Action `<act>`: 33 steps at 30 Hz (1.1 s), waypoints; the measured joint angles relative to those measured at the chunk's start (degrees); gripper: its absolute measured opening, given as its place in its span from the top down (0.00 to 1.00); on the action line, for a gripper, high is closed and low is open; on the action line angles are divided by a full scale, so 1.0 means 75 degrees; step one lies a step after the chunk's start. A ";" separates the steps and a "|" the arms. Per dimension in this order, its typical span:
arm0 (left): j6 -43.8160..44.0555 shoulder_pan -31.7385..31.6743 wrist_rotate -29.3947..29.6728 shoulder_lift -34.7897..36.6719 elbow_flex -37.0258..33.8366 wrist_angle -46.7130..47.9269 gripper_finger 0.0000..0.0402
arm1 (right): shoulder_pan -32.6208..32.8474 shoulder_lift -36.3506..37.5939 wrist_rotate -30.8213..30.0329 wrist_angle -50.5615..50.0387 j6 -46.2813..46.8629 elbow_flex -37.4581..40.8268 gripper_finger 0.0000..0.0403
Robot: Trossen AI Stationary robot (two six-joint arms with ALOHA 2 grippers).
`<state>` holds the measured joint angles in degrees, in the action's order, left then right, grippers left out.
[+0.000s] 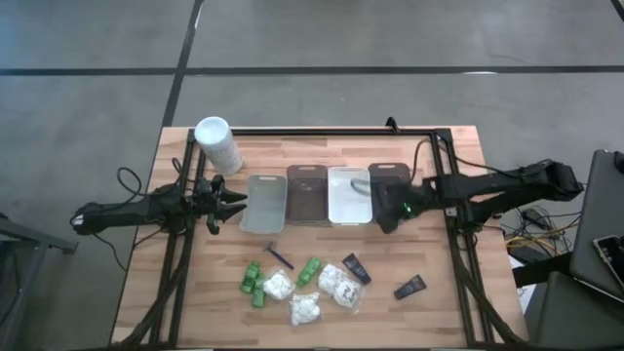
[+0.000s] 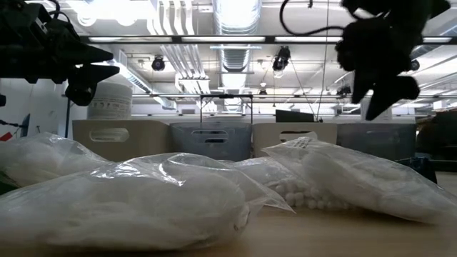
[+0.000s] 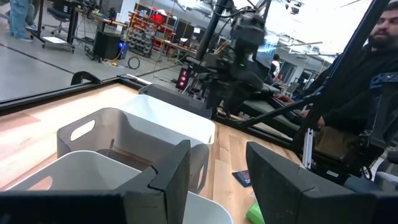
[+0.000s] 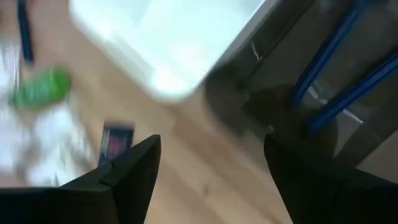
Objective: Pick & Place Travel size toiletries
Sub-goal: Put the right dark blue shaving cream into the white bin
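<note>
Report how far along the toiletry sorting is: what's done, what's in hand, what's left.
Done: two blue items in the rightmost tray; the other three trays look empty from above. In hand: nothing; the left gripper hovers open by the leftmost tray, and the right gripper hovers open over the rightmost tray. Left: the rest, namely the green bottles, white packets, black tubes and razor, all lying on the table.

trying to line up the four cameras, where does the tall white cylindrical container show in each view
High view: the white container stands at the table's far left corner, beside the leftmost tray.
Low view: it shows behind the trays, at left, under the left gripper.
Left wrist view: not in it.
Right wrist view: not in it.
Shared landmark: the row of trays, seen in every view.
</note>
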<state>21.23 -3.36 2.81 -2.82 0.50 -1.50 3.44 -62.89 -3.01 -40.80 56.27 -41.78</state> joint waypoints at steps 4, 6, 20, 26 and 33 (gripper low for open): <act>0.0001 -0.0002 0.0000 0.0001 -0.0001 0.0000 0.60 | 0.0955 0.0101 0.0005 -0.0124 0.0086 0.0000 0.34; -0.0001 0.0001 0.0001 0.0002 0.0001 0.0000 0.60 | 0.1319 0.0130 0.0047 -0.0103 0.0434 0.0000 0.36; 0.0001 -0.0001 0.0001 0.0002 0.0001 0.0000 0.60 | 0.2596 -0.0023 0.1042 0.1478 0.0409 0.0001 0.47; -0.0002 -0.0001 0.0000 -0.0001 0.0001 0.0000 0.60 | 0.2856 -0.0146 0.1134 0.1391 -0.0822 0.0012 0.50; 0.0001 0.0000 0.0001 0.0002 0.0001 -0.0005 0.60 | 0.2862 -0.0128 0.1692 0.0919 -0.1709 0.0049 0.53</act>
<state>21.23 -3.36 2.82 -2.81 0.51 -1.54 24.91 -63.86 9.69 -33.91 43.45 -41.41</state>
